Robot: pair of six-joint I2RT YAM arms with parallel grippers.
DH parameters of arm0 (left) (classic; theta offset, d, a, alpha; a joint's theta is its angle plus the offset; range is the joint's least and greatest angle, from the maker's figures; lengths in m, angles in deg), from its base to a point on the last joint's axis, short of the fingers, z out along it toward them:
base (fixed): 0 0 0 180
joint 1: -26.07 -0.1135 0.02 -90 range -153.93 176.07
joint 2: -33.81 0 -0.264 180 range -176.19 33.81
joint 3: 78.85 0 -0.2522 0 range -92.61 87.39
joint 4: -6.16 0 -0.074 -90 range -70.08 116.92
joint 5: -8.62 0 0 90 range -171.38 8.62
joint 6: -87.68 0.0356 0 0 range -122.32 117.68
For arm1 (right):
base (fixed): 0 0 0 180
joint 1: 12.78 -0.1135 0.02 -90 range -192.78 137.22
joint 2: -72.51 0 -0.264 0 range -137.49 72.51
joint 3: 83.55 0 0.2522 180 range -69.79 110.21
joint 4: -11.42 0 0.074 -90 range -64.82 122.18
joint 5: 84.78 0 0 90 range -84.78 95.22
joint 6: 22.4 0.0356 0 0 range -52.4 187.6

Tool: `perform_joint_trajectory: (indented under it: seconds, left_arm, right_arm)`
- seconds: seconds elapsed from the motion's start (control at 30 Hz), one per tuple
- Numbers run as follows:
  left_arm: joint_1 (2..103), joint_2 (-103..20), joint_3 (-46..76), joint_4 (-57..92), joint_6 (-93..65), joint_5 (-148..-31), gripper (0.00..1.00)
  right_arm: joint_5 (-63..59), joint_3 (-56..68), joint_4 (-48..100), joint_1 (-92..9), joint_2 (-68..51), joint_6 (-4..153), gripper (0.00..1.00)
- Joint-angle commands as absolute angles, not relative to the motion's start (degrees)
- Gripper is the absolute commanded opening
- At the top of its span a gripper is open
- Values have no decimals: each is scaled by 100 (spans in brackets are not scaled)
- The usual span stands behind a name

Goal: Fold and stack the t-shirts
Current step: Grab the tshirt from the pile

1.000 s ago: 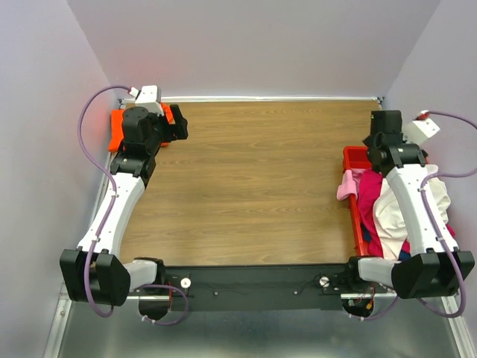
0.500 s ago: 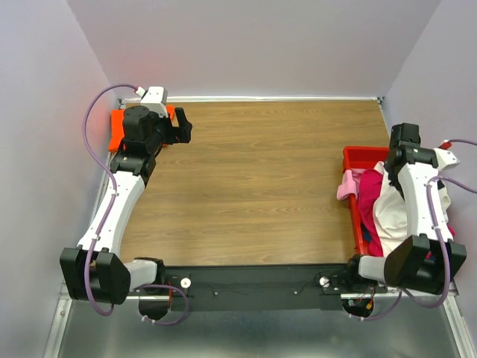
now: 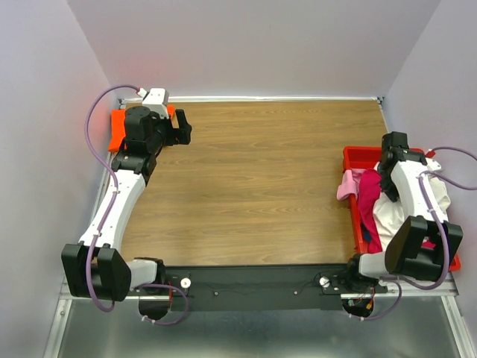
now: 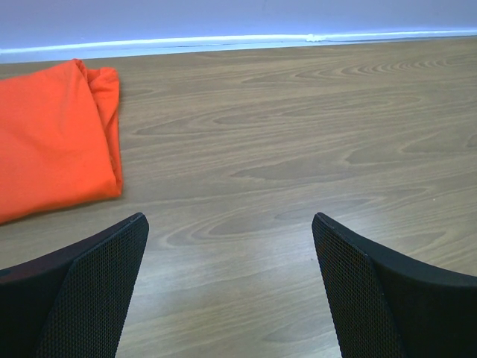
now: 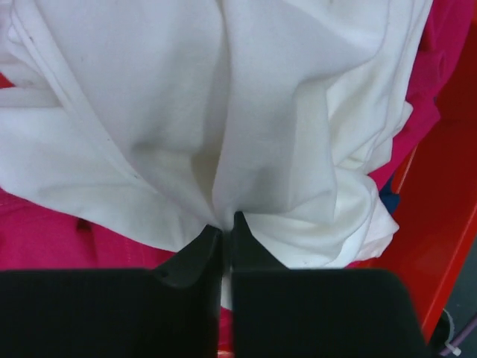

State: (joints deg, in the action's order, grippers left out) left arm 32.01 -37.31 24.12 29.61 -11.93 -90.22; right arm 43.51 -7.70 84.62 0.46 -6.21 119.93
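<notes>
A folded orange t-shirt (image 4: 52,138) lies at the table's far left corner (image 3: 118,128). My left gripper (image 4: 229,246) hovers just right of it, open, with only bare wood between its fingers. A cream-white t-shirt (image 5: 223,112) lies crumpled on a magenta one (image 5: 45,239) in the red bin (image 3: 356,159) at the right. My right gripper (image 5: 226,224) is down in the bin, shut on a pinched fold of the cream-white t-shirt (image 3: 387,212). A pale pink t-shirt (image 3: 345,186) hangs over the bin's left wall. A bit of dark blue cloth (image 5: 387,203) shows under the white one.
The wooden table (image 3: 261,179) stretches between the two arms. Purple walls close in at the back and both sides. The bin's red wall (image 5: 440,209) stands close to the right of my right gripper.
My right gripper swung down into the bin and closed on the cream-white t-shirt. My left gripper shifted slightly right of the orange t-shirt and stayed open.
</notes>
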Motion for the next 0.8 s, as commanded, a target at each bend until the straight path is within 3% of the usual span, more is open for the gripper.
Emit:
perform_joint_trajectory:
  seconds: [0.0,0.13,0.37,0.47,0.63,0.77]
  left_arm:
    - [3152,-3747,2472,3011,-1216,-9104,98]
    - [3135,-3774,2472,3020,-1269,-9096,98]
    - [3117,-3800,2332,3038,-1322,-9069,99]
    - [3117,-3818,2253,3099,-1357,-9052,98]
    - [3117,-3660,2261,2977,-1445,-9332,98]
    - [3117,-3519,2340,2888,-1542,-9403,98]
  right_arm:
    - [4442,-678,8301,93,-519,11832,0]
    - [4381,-142,8380,93,-273,11446,0]
    - [4574,2034,8407,93,-1,11223,1]
    - [4373,2319,7496,85,272,11172,0]
    - [2410,2388,5089,85,564,10628,0]
    - [1034,3466,4707,-99,-270,10320,0]
